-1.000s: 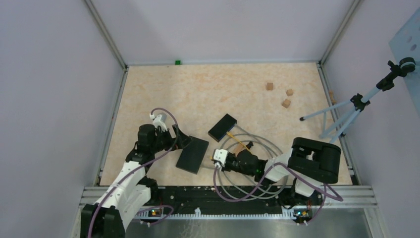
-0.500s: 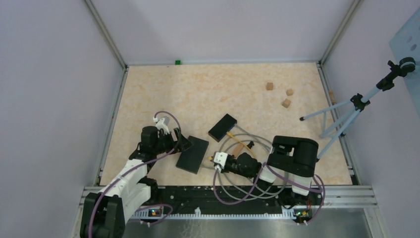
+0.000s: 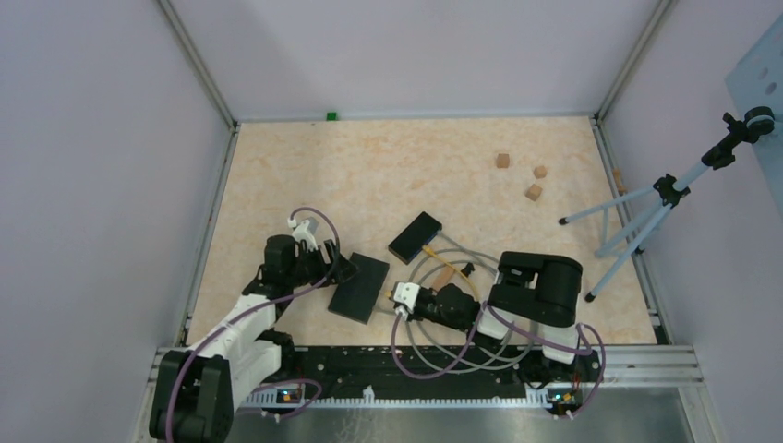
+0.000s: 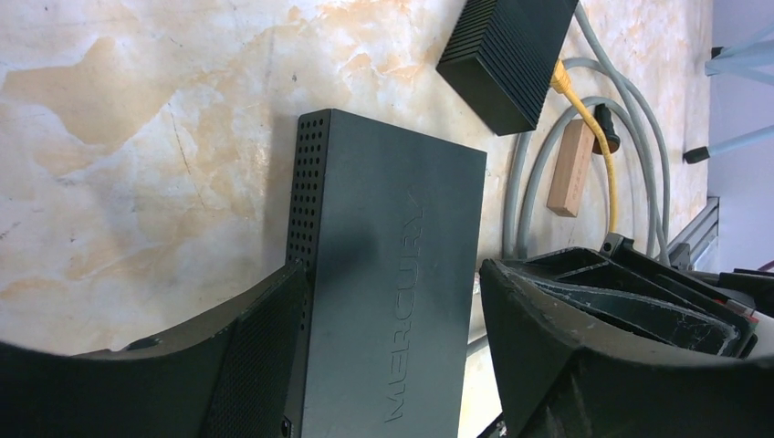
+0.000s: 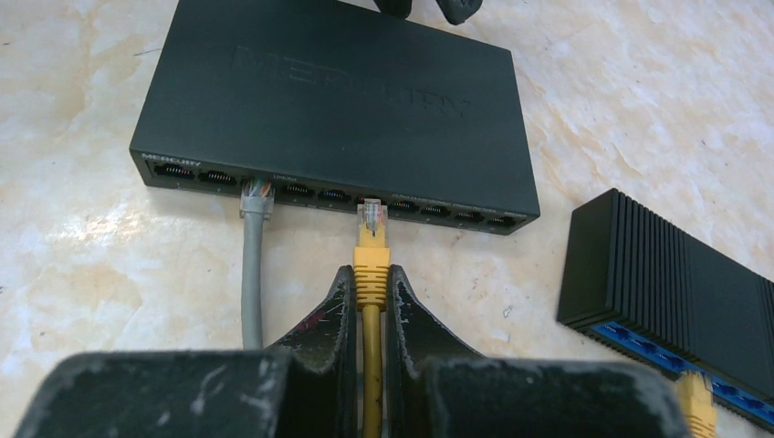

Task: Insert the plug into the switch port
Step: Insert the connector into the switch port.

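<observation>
On the mottled beige worktop (image 3: 388, 166) the switch (image 5: 338, 100) lies flat near the arms. It is a low black box lettered MERCURY with a row of ports along one long face and a grey cable (image 5: 253, 265) seated in one of them, and the left claw (image 4: 392, 292) hovers by its back long edge, jaws spread, both fingers on that side. The right claw (image 5: 370, 278) is clamped on the plug (image 5: 371, 219), a clear connector on a yellow boot, which juts just past the fingertips with its tip at a middle port's mouth, not visibly seated.
</observation>
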Controlling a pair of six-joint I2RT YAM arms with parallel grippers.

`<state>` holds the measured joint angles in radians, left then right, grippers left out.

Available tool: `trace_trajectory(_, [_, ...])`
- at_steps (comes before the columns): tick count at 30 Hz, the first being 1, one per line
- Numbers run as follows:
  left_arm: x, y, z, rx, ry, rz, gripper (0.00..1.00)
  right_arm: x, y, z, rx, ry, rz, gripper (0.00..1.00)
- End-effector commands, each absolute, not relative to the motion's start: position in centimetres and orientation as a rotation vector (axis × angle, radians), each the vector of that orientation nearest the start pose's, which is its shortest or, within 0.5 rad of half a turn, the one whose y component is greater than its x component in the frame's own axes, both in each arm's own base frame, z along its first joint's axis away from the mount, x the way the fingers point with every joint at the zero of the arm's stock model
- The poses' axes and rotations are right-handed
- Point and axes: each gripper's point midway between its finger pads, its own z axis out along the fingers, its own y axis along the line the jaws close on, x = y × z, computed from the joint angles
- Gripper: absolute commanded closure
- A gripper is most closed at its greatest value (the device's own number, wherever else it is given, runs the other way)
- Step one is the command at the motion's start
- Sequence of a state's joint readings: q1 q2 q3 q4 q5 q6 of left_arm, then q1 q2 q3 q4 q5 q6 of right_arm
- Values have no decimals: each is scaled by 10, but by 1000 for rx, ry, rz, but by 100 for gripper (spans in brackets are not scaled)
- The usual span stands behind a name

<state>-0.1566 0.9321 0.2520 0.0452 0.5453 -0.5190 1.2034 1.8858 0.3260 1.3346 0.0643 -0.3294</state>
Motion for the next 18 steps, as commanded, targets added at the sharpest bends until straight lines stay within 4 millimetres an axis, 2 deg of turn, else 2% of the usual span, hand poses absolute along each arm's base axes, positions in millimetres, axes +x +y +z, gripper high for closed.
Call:
trace_trajectory(1, [222,-148,62,-45,2245,-992,26,173,370,22,-1223,1386,561,100])
trace_trajectory(11, [217,-152,51,-33,2280,-1022,35,182,371,20,-1196,1428,557,100])
trace_trajectory(18, [213,-156,46,-11,2304,-1038,38,189,371,18,-1164,1458,541,100])
